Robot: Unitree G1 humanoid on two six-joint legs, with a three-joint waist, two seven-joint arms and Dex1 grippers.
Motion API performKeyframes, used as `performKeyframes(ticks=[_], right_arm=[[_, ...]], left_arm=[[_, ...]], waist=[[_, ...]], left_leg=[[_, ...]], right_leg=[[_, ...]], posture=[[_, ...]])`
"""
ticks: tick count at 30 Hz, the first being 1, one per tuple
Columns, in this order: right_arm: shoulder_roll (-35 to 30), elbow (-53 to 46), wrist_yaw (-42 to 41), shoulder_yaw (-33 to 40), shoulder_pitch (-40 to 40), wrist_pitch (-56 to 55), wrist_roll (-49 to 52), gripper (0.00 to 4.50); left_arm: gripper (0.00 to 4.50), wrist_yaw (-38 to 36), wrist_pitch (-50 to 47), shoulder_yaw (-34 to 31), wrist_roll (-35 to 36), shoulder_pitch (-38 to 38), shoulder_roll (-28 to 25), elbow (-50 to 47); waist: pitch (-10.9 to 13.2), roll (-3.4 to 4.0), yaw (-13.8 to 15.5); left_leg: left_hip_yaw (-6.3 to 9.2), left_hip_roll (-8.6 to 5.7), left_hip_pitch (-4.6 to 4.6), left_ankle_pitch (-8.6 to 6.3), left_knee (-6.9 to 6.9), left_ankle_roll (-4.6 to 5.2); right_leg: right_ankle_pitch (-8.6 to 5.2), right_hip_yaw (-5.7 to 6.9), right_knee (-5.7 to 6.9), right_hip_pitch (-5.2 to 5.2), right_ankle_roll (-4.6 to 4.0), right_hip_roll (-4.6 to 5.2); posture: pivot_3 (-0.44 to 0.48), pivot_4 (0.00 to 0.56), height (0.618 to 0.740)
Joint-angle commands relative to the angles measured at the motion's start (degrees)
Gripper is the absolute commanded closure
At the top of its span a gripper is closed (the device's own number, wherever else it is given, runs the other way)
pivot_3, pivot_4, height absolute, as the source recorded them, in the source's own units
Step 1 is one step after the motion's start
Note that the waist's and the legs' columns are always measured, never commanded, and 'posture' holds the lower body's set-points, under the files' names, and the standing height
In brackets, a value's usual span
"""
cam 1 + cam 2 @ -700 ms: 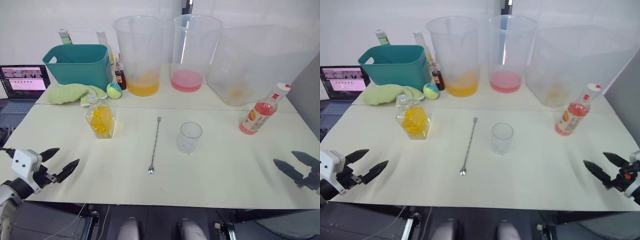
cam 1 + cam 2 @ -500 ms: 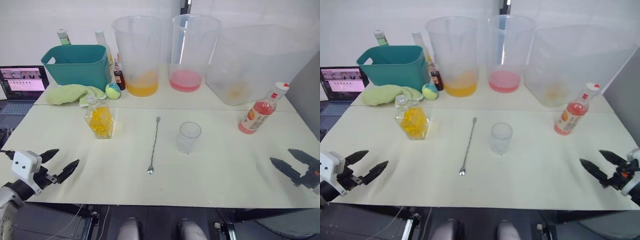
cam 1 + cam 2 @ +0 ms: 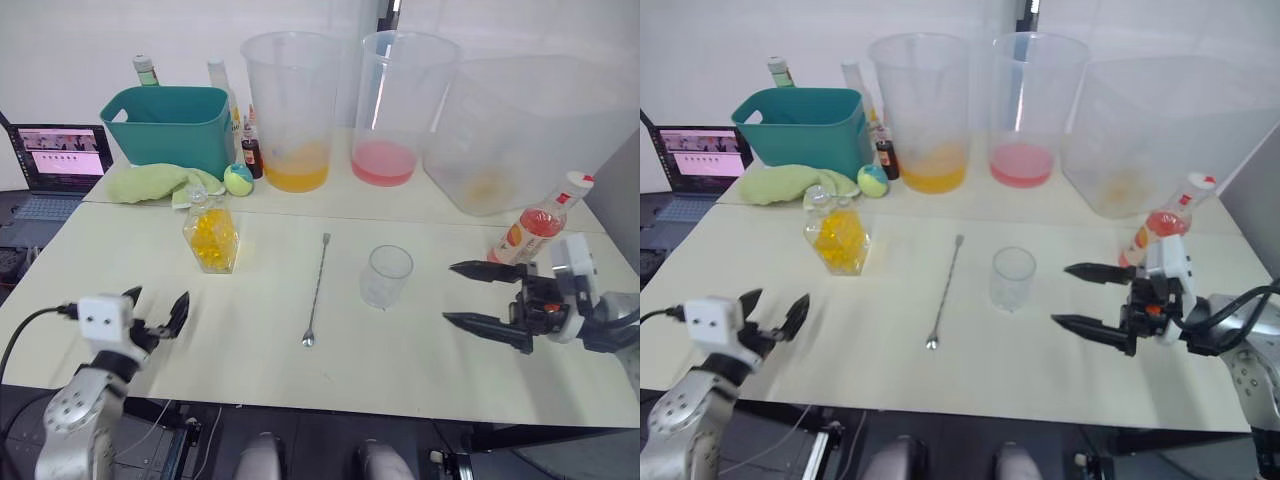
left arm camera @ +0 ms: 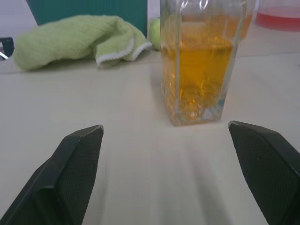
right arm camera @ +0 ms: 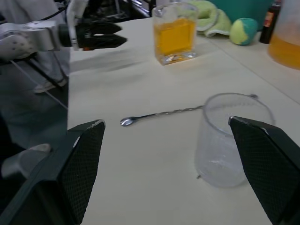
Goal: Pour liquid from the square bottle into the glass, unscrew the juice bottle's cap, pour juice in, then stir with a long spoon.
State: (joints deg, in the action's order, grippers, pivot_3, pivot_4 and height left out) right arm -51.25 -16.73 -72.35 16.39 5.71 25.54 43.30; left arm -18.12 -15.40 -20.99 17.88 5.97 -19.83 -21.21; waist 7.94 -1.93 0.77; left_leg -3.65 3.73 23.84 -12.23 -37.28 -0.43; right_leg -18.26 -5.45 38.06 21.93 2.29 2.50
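Note:
The square bottle (image 3: 212, 240) with yellow liquid stands upright at the table's left. My left gripper (image 3: 160, 296) is open, low over the table, a short way in front of the bottle and apart from it; the bottle (image 4: 201, 70) stands ahead between the fingers. The empty glass (image 3: 386, 277) stands in the middle. My right gripper (image 3: 449, 292) is open just right of it, fingers pointing at the glass (image 5: 232, 140) without touching. The long spoon (image 3: 318, 290) lies flat left of the glass. The juice bottle (image 3: 540, 225) with its white cap (image 3: 578, 183) stands behind my right wrist.
Along the back stand a teal bin (image 3: 165, 115), a green cloth (image 3: 150, 183), a small ball (image 3: 238, 178), a dark brown bottle (image 3: 252, 155), two tall buckets (image 3: 290, 100) (image 3: 405, 100) and a big tub (image 3: 520, 130). A laptop (image 3: 65, 160) sits far left.
The view has shifted. My right gripper has come in from the table's right edge to just beside the glass. My left gripper has moved in toward the square bottle. Both stay open.

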Motion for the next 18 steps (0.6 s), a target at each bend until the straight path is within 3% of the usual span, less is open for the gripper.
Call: performKeyframes(ticks=[1, 7, 18], right_arm=[[-1.3, -0.4, -2.8, 0.5, -1.2, -3.3, -2.3, 0.04], [-1.0, -0.8, -4.8, 2.3, -6.6, -6.8, -4.5, 0.04], [-0.1, -4.5, -0.4, 3.4, -7.5, -5.1, -2.3, 0.04]], left_arm=[[0.0, 6.1, -3.0, 2.9, -3.8, -4.1, 0.8, -3.3], [0.0, 11.7, -7.8, 7.3, -7.6, -11.8, 2.6, -3.3], [0.0, 18.4, -18.5, 10.4, -11.3, -22.2, 5.1, -1.3]], waist=[[0.0, 0.0, -0.1], [0.0, -0.01, -0.1], [0.0, -0.01, -0.1]], left_leg=[[0.0, 0.01, 0.0, 0.0, 0.0, 0.0], [0.07, -0.02, 0.0, 0.0, 0.0, 0.0], [0.17, -0.07, 0.0, 0.03, -0.01, -0.04]], right_leg=[[0.01, -0.01, 0.0, 0.01, -0.01, 0.0], [0.04, 0.0, 0.03, 0.0, 0.0, -0.02], [0.05, -0.01, 0.05, -0.01, 0.02, -0.05]], posture=[[0.0, 0.15, 0.73], [0.0, 0.15, 0.73], [0.0, 0.15, 0.73]])
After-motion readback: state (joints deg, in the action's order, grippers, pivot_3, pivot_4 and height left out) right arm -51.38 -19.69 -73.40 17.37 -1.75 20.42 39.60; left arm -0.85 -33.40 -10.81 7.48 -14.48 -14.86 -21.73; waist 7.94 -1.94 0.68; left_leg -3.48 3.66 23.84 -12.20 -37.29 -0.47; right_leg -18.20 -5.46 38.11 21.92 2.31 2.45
